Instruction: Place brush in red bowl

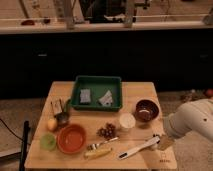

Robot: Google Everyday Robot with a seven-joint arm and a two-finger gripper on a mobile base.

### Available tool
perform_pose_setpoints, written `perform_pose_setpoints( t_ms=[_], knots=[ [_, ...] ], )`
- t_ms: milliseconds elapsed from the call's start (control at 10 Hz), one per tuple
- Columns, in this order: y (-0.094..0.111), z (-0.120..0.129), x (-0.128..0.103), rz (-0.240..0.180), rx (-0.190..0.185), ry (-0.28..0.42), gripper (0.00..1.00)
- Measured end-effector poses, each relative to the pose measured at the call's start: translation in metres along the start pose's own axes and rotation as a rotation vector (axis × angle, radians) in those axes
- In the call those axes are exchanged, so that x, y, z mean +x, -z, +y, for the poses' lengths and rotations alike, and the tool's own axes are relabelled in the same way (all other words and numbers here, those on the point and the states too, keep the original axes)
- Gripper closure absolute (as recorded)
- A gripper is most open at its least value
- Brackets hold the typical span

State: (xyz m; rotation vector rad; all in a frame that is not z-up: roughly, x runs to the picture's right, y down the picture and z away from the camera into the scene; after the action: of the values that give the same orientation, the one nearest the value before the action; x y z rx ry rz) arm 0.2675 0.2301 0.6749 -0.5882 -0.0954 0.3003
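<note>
The white arm comes in from 3 o'clock and bends down toward the desk [137, 92], with the tool [161, 142] well above the desk's 4 o'clock edge, in the picture right at the upper end of the brush [137, 149]; whether the tool is open, closed or gripping cannot be told

The brush lies flat at 5 o'clock, slanting from 8 up to 2. The red bowl [71, 138] sits well apart at 7 o'clock, with a fork [100, 144] and a yellow stick [97, 153] between them. A maroon bowl [146, 110] stands at 12 o'clock from the tool, and a green tray [97, 92] lies at the desk's 12 o'clock
</note>
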Motion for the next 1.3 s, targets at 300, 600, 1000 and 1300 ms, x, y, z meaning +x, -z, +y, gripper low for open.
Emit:
perform_pose_setpoints(
  t_ms=[300,600,1000,1300],
  knots=[
    [-0.020,0.011,-0.003,0.012,-0.012,0.075,0.20],
    [-0.042,0.015,-0.011,0.028,-0.033,0.124,0.20],
    [-0.073,0.021,-0.021,0.039,-0.076,0.168,0.20],
    [-0.092,0.025,-0.019,0.035,-0.105,0.170,0.20]
  ],
)
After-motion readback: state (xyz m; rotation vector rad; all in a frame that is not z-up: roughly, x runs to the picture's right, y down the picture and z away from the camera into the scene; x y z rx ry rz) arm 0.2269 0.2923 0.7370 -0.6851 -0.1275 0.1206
